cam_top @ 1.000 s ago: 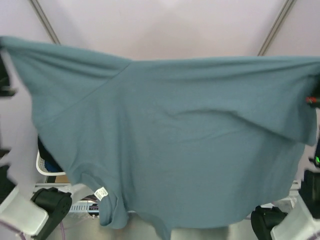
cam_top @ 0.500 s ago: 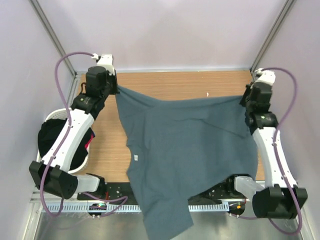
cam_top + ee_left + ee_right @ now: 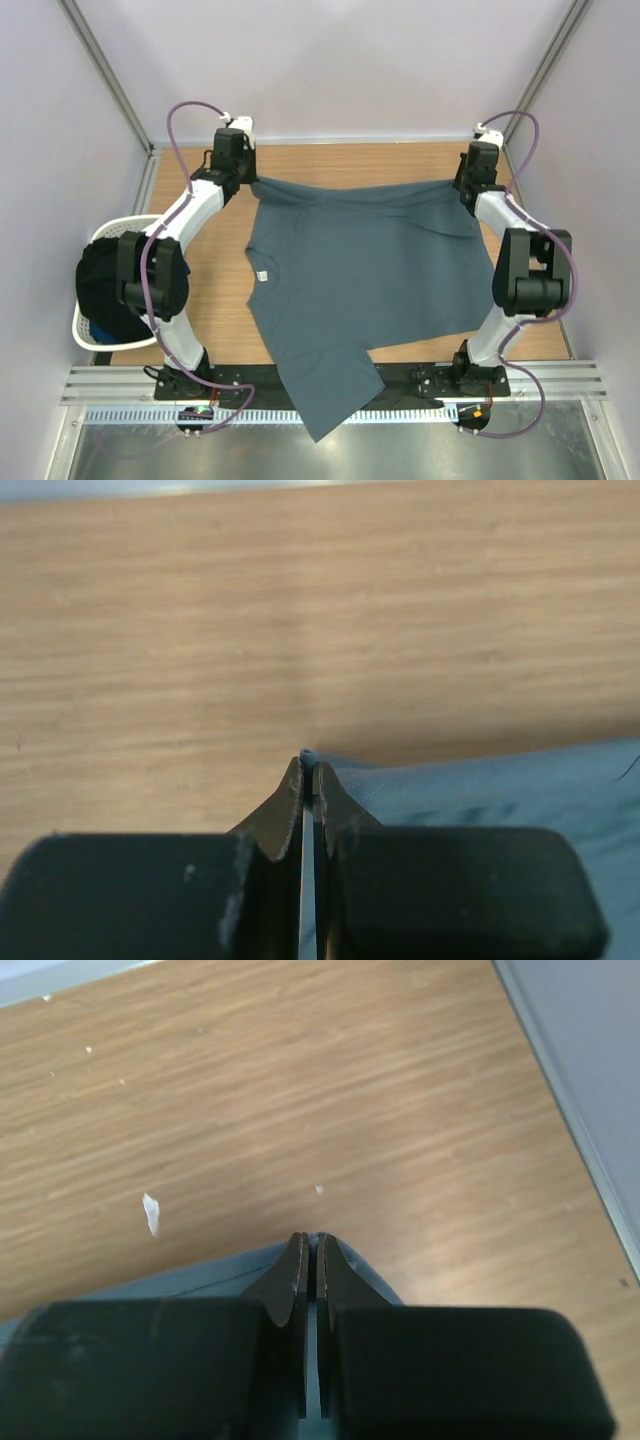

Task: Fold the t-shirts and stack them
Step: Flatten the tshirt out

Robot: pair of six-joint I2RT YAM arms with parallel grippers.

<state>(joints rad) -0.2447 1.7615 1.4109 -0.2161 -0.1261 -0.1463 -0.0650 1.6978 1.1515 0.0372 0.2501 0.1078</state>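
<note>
While the flattening step is judged to be in hand, a white slatted plastic laundry basket holding dark cloth is seen at the far left, beside the wooden table. Next, the left gripper is found at the far left corner of the t-shirt, its jaws pressed together on a thin pinch of the hem. The slate blue-grey shirt is laid across the table, soft and matte, drawn taut along its far edge and lightly creased. A small white neck label is shown on its left side, and one sleeve is draped over the near edge. At the right, the right gripper is likewise clamped on the other far corner. For the next move, the right corner is probably to be released first, while the left is still held, so that folding can be begun.
</note>
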